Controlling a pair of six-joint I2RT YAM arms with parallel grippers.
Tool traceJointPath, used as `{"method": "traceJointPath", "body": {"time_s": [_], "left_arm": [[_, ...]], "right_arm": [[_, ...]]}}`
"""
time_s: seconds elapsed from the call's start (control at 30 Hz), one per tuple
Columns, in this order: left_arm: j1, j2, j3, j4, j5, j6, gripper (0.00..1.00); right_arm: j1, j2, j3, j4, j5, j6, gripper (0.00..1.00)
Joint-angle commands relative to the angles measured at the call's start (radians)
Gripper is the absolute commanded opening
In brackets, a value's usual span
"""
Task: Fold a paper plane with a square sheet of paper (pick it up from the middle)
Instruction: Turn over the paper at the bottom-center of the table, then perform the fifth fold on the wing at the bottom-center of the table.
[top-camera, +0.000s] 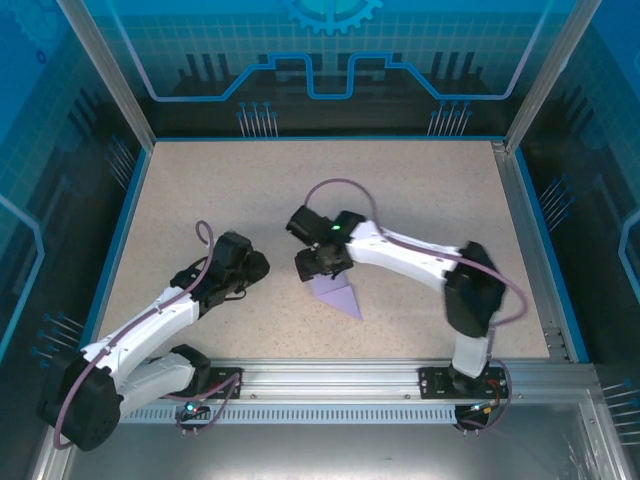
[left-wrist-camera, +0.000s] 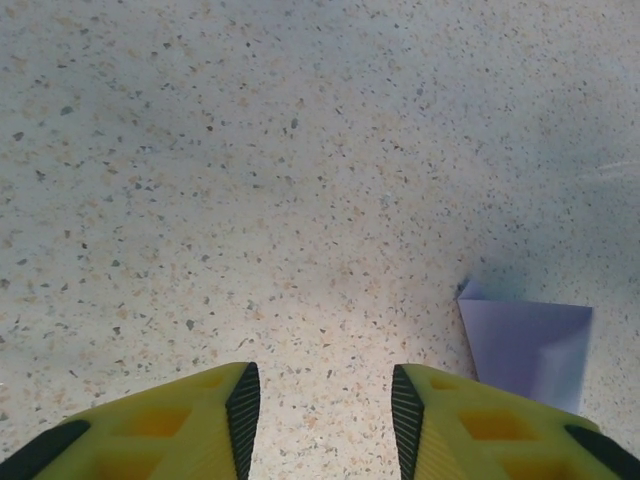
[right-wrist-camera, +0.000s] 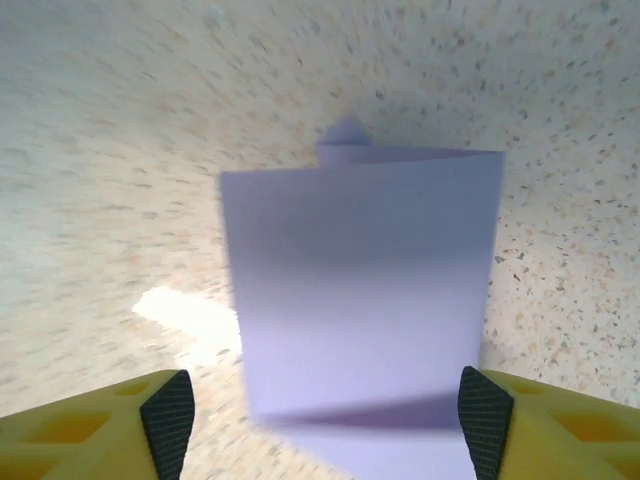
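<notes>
Your right gripper (top-camera: 318, 266) (right-wrist-camera: 327, 412) sits over the partly folded lavender sheet of paper (top-camera: 338, 296) (right-wrist-camera: 360, 290) (left-wrist-camera: 520, 345), fingers spread wide either side, gripping nothing. Sheet is near-centre on the speckled table (top-camera: 200, 200). Your left gripper (top-camera: 256, 266) (left-wrist-camera: 325, 405), left of it, is parted and empty.

Diffuse overhead light brightly illuminating table (top-camera: 250, 190); blue enclosure walls (top-camera: 60, 150) appearing dim. Right wrist view suffering motion blur, smearing square sheet of paper (right-wrist-camera: 360, 290); glare patch blooming lower left. Left wrist view rendering sharp, soft shadow darkening upper right.
</notes>
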Motion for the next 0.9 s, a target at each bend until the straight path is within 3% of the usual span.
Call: {"method": "traceJointPath", "body": {"time_s": [0.0, 0.1, 0.27, 0.4, 0.87], "left_arm": [[0.009, 0.020, 0.005, 0.030, 0.047, 0.014, 0.47], [0.009, 0.063, 0.022, 0.065, 0.110, 0.039, 0.47], [0.007, 0.151, 0.057, 0.107, 0.216, 0.048, 0.48], [0.008, 0.222, 0.080, 0.136, 0.278, 0.045, 0.48], [0.003, 0.314, 0.118, 0.157, 0.341, 0.033, 0.48]], "right_arm": [[-0.080, -0.150, -0.169, 0.208, -0.147, -0.005, 0.75], [-0.172, -0.240, -0.330, 0.355, -0.298, 0.011, 0.72], [-0.276, -0.281, -0.483, 0.517, -0.490, 0.047, 0.40], [-0.292, -0.213, -0.504, 0.587, -0.600, 0.050, 0.30], [-0.319, 0.010, -0.512, 0.754, -0.666, 0.098, 0.27]]}}
